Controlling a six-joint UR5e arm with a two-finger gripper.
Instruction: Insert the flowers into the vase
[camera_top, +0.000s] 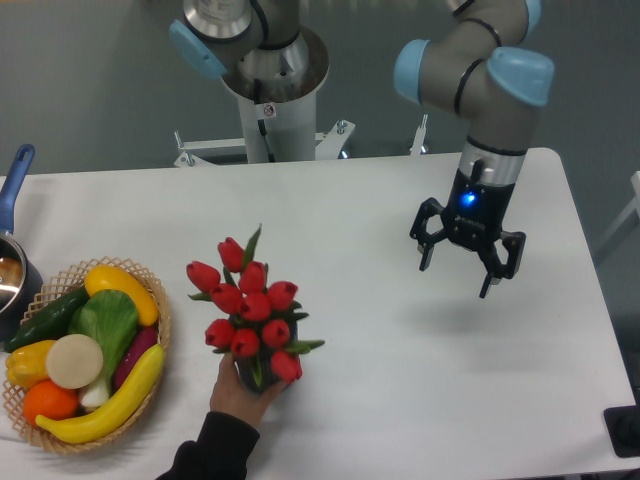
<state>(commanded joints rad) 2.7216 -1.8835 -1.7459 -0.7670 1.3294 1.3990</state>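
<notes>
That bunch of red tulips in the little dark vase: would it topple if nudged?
Probably: the red tulips spread wider than the short dark vase, so it looks top-heavy. A person's hand cups the vase, which may steady it.

One vase (262, 378), about ten tulips (247, 310), one basket (155, 300).

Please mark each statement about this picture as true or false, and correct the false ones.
1. The flowers stand in the vase. True.
2. The gripper holds the flowers. False: it is open, empty, and far to their right.
3. A person's hand is at the vase. True.
4. The wicker basket is right of the flowers. False: it is to their left.
5. The saucepan has a red handle. False: it is blue.
</notes>
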